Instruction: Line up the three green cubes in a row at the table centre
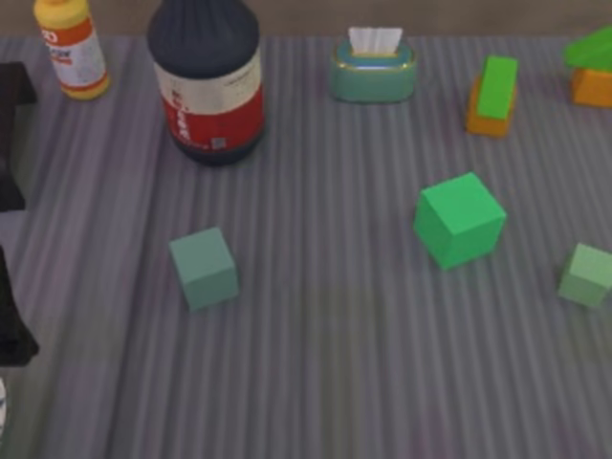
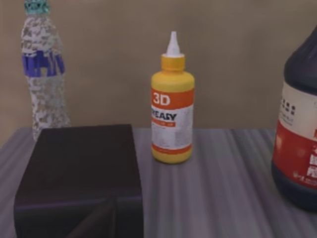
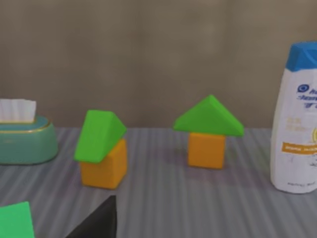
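The teal-green cube sat lower left, nearest the left arm; bright green cube and pale green cube sat right. Neither gripper's state could be determined.

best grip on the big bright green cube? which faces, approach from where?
Probably straight down from above. The bright green cube sits flat on the table, turned askew to the stripes, with free space all round. Rotate the wrist to match and close on two opposite side faces, around mid-height. Either pair of faces looks equally usable.
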